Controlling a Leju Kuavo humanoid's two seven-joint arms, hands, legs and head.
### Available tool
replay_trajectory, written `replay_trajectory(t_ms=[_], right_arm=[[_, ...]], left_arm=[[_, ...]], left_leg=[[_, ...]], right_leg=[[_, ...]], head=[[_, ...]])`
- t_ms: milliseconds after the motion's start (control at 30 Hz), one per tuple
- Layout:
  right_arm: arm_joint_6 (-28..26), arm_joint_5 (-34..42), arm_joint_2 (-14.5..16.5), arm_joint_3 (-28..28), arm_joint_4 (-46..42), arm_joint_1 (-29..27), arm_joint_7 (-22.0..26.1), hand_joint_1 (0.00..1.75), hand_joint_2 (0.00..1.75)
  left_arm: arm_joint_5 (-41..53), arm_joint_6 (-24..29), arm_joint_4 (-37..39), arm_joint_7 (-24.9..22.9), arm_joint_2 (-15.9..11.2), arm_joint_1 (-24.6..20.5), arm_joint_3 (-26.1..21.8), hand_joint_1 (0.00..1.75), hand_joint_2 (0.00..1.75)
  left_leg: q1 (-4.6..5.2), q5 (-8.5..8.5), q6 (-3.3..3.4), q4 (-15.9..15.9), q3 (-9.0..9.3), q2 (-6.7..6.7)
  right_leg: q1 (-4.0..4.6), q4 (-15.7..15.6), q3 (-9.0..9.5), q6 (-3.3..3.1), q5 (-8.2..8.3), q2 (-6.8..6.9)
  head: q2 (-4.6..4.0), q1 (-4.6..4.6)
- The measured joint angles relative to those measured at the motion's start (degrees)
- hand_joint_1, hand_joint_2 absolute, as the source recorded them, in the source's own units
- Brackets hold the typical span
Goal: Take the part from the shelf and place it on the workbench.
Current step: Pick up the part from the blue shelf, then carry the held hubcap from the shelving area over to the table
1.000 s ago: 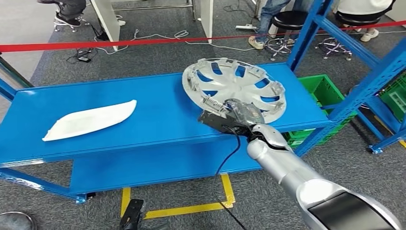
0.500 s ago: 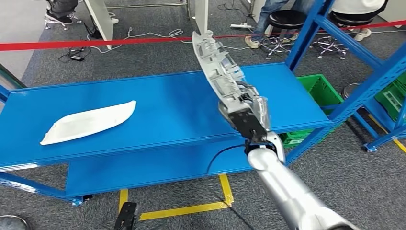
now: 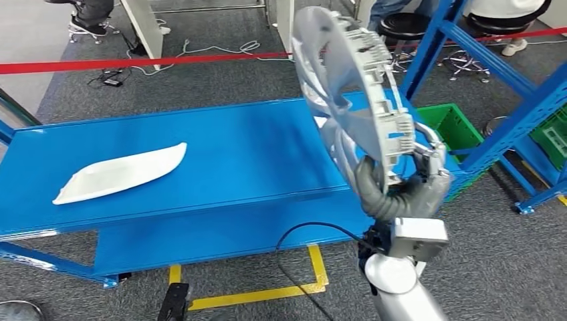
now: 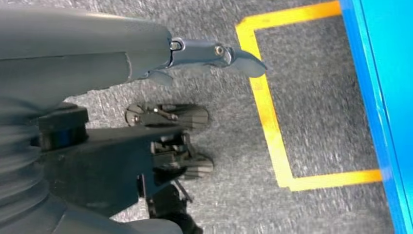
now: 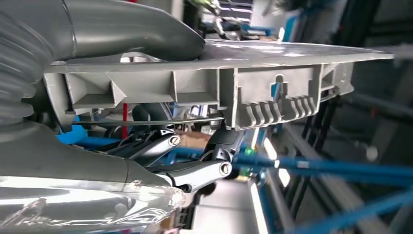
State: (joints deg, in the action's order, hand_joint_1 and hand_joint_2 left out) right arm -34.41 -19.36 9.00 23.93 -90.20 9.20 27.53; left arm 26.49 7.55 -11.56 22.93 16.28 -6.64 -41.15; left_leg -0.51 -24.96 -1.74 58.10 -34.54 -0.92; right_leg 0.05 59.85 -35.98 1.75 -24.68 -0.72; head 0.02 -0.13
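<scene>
Blue shelf [image 3: 200,167] spanning front, white curved panel [image 3: 120,170] lying on its left part. Wheel cover [image 3: 348,93] being held on edge in air above shelf's right end, tilted up, likely for carrying clear. Right hand [image 3: 401,184] gripping cover's lower rim, thumb across face. Left hand [image 4: 214,53] hanging over floor, holding nothing, fingers apart.

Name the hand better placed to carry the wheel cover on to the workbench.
Right. The right hand grips the wheel cover by its rim, raised above the blue shelf. The left hand hangs over the floor, holding nothing.
</scene>
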Motion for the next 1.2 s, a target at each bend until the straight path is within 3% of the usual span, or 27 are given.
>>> replay_trajectory(t_ms=[67, 167, 200, 233, 267, 367, 433, 533, 600, 667, 733, 767, 833, 900, 1000, 1067, 1100, 1200], right_arm=[[0.5, 0.5, 0.0, 0.8, -2.4, -1.3, 0.0, 1.75, 1.75], [1.2, 1.4, -0.3, 2.1, -5.1, -2.7, 0.2, 1.75, 1.75], [1.5, 2.0, -0.3, 2.5, -5.7, -3.2, 0.5, 1.75, 1.75], [1.8, 2.6, -0.4, 2.8, -6.4, -3.7, 1.0, 1.75, 1.75], [2.0, 3.2, -0.5, 3.1, -6.9, -4.2, 1.4, 1.75, 1.75], [2.2, 3.8, -0.5, 3.8, -8.6, -4.8, 2.3, 1.75, 1.75], [2.4, 3.9, -0.6, 4.2, -9.4, -4.9, 2.4, 1.75, 1.75], [4.3, 4.5, -1.0, 4.9, -10.2, -5.2, 1.9, 1.75, 1.75], [7.2, 5.1, -1.7, 5.5, -10.5, -5.2, 1.5, 1.75, 1.75], [10.0, 5.4, -2.7, 6.3, -10.6, -5.3, 1.3, 1.75, 1.75], [12.0, 5.8, -3.7, 7.0, -10.5, -5.5, 1.1, 1.75, 1.75], [12.7, 6.1, -4.1, 7.3, -10.5, -5.6, 1.0, 1.75, 1.75], [13.6, 6.8, -4.4, 7.8, -10.5, -5.7, 1.2, 1.75, 1.75], [13.9, 7.0, -4.5, 8.1, -10.6, -5.8, 1.9, 1.75, 1.75], [13.9, 6.9, -4.5, 8.5, -10.7, -6.2, 2.5, 1.75, 1.75], [13.9, 6.6, -4.5, 8.8, -11.0, -6.7, 3.0, 1.75, 1.75], [13.8, 6.4, -4.5, 9.0, -11.1, -7.0, 3.4, 1.75, 1.75], [13.6, 6.2, -4.3, 9.7, -11.8, -8.0, 5.2, 1.75, 1.75]], left_arm=[[0.0, 0.0, 0.0, 0.3, 0.0, 0.0, -0.1, 0.00, 1.75], [-0.2, 0.0, 0.0, 0.7, -0.2, 0.1, -0.6, 0.00, 1.75], [-0.2, 0.0, 0.0, 0.8, -0.2, 0.1, -0.8, 0.00, 1.75], [-0.2, 0.0, 0.0, 0.9, -0.3, 0.2, -0.9, 0.00, 1.75], [-0.2, 0.0, 0.0, 0.9, -0.3, 0.2, -1.0, 0.00, 1.75], [-0.2, 0.0, 0.0, 0.9, -0.5, 0.2, -1.0, 0.00, 1.75], [-0.1, 0.1, 0.0, 0.9, -0.5, 0.2, -1.1, 0.00, 1.75], [-0.2, 0.2, 0.0, 1.0, -0.5, 0.4, -1.3, 0.00, 1.75], [-0.1, 0.1, 0.0, 1.0, -0.5, 0.4, -1.4, 0.00, 1.75], [-0.2, 0.0, 0.0, 1.0, -0.5, 0.4, -1.5, 0.00, 1.75], [-0.3, -0.2, 0.0, 0.9, -0.6, 0.5, -1.8, 0.00, 1.75], [-0.4, -0.3, 0.0, 0.8, -0.6, 0.5, -2.0, 0.00, 1.75], [-0.9, -0.8, 0.0, 0.5, -0.6, 0.5, -2.4, 0.00, 1.75], [-1.3, -1.4, 0.0, 0.4, -0.7, 0.5, -2.7, 0.00, 1.75], [-2.0, -2.3, 0.0, 0.2, -0.7, 0.5, -3.4, 0.00, 1.75], [-2.6, -3.4, 0.0, -0.1, -0.7, 0.5, -3.9, 0.00, 1.75], [-2.9, -3.9, 0.0, -0.3, -0.8, 0.5, -4.2, 0.00, 1.75], [-3.2, -4.9, 0.0, -0.8, -0.9, 0.7, -4.9, 0.00, 1.75]], left_leg=[[-0.03, -1.47, -0.58, 1.8, -0.76, 0.15], [0.03, -6.65, -0.97, 12.1, -5.72, 0.25], [0.04, -7.52, -0.99, 15.1, -7.20, 0.25], [0.05, -7.25, -0.94, 16.0, -7.76, 0.25], [0.06, -5.93, -0.85, 14.7, -7.18, 0.25], [0.07, -0.78, -0.43, 3.7, -1.51, 0.24], [0.17, 0.00, -0.02, 0.0, 0.32, 0.21], [0.13, 0.19, 0.86, -0.4, 0.38, 0.23], [-0.07, 0.32, 1.41, -0.6, 0.46, 0.30], [-0.05, 0.28, 1.65, -0.6, 0.48, 0.38], [-0.07, 0.26, 1.67, -0.6, 0.50, 0.43], [-0.11, 0.25, 1.64, -0.6, 0.55, 0.40], [-0.22, 0.12, 1.39, -0.5, 0.75, 0.29], [-0.13, 0.02, 0.77, -0.4, 0.80, 0.17], [-0.15, 0.20, -0.27, -0.6, 0.76, 0.16], [-0.32, -0.79, -0.83, 0.4, 0.28, 0.24], [-0.34, -2.16, -1.02, 2.4, -0.65, 0.28], [-0.30, -7.25, -1.17, 13.3, -5.80, 0.34]], right_leg=[[-0.15, -0.3, 0.16, -0.72, 0.13, 0.03], [-0.19, -0.4, 0.23, -1.25, 0.13, 0.05], [-0.16, -0.4, 0.24, -1.29, 0.12, 0.05], [-0.14, -0.4, 0.26, -1.30, 0.11, 0.04], [-0.13, -0.4, 0.29, -1.29, 0.11, 0.02], [0.00, -0.3, 0.34, -1.00, 0.05, -0.12], [0.20, -0.3, 0.25, -0.48, 0.09, -0.23], [0.12, -0.1, 0.04, 0.38, -0.12, -0.18], [0.01, 3.7, -1.66, 0.96, -2.50, 0.02], [-0.12, 11.3, -5.04, 1.43, -6.19, 0.16], [-0.26, 15.9, -7.10, 1.70, -7.46, 0.18], [-0.38, 15.0, -6.58, 1.78, -6.51, 0.20], [-0.71, 7.6, -2.76, 2.00, -2.97, 0.37], [-0.79, 1.1, 0.69, 1.76, -0.97, 0.28], [-0.47, -0.2, 1.26, 0.46, -0.84, -0.10], [-0.48, -0.4, 1.30, -0.43, -0.66, -0.10], [-0.55, -0.5, 1.34, -0.78, -0.57, -0.06], [-0.44, -0.6, 1.30, -1.23, -0.60, 0.01]], head=[[0.00, -0.15], [0.00, -0.41], [-0.01, -0.41], [-0.01, -0.41], [-0.01, -0.42], [0.00, -0.44], [0.00, -0.41], [0.00, -0.36], [0.00, -0.09], [0.00, 0.14], [0.00, 0.15], [0.00, 0.14], [0.00, 0.15], [0.00, 0.18], [0.00, 0.06], [0.00, -0.07], [0.00, -0.17], [0.00, -0.38]])
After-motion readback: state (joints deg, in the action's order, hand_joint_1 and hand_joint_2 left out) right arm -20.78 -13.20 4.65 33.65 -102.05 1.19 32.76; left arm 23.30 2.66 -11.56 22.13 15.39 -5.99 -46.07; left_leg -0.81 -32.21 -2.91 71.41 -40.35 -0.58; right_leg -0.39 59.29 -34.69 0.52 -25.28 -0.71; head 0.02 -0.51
